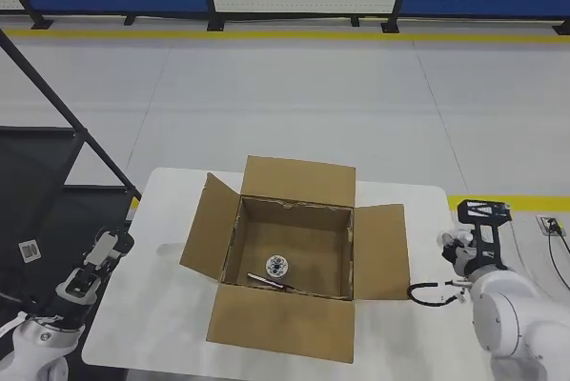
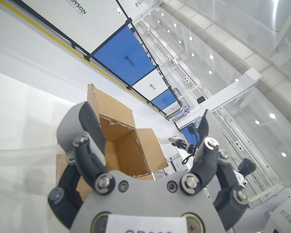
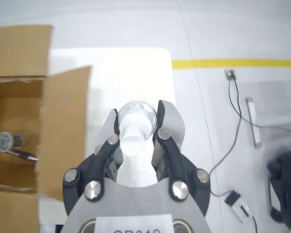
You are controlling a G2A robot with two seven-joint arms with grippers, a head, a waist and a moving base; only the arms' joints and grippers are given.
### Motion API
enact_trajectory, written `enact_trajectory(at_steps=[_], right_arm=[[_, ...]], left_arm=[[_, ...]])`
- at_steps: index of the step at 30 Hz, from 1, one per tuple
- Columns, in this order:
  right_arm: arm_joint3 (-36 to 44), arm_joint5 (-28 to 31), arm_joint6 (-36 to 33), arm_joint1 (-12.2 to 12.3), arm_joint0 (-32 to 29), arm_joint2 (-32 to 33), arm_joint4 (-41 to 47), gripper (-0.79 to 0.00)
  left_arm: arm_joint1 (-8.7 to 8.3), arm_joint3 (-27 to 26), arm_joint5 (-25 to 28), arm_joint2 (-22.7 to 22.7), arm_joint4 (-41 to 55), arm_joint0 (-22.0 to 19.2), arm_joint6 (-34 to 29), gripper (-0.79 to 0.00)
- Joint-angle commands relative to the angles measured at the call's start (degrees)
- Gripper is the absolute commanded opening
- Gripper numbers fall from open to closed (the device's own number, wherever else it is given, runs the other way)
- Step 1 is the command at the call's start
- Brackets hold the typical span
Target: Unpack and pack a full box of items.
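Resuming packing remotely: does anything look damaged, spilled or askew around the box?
The cardboard box has ragged, torn edges along its far rim. Inside, a pen lies slanted beside a small round tin. Nothing looks spilled. The right gripper grips a clear bottle squarely.

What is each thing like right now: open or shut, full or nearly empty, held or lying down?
box: open, all four flaps folded out, nearly empty.
tin: in the box, round face up.
pen: lying flat on the box floor by the tin.
bottle: capped, gripped, outside the box.
right gripper: shut on the bottle.
left gripper: open, empty.
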State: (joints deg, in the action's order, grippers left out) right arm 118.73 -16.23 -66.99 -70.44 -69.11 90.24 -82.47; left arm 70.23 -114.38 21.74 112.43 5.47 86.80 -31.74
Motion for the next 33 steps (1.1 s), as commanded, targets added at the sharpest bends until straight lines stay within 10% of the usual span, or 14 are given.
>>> enact_trajectory(at_steps=[1,15,21,33], right_arm=[[-4.6,0.3,1.1,0.0,-0.9,1.0,1.5,-0.785],[-18.5,6.3,6.8,-0.1,-1.1,2.6,9.6,-0.785],[-20.8,7.3,6.5,0.0,0.2,2.0,10.6,-0.48],[-20.2,8.3,6.2,0.3,0.0,3.1,12.0,-0.388]], left_arm=[[0.0,0.0,0.0,0.0,0.0,0.0,0.0,0.0],[0.0,0.0,0.0,0.0,0.0,0.0,0.0,0.0],[0.0,0.0,0.0,0.0,0.0,0.0,0.0,0.0],[0.0,0.0,0.0,0.0,0.0,0.0,0.0,0.0]])
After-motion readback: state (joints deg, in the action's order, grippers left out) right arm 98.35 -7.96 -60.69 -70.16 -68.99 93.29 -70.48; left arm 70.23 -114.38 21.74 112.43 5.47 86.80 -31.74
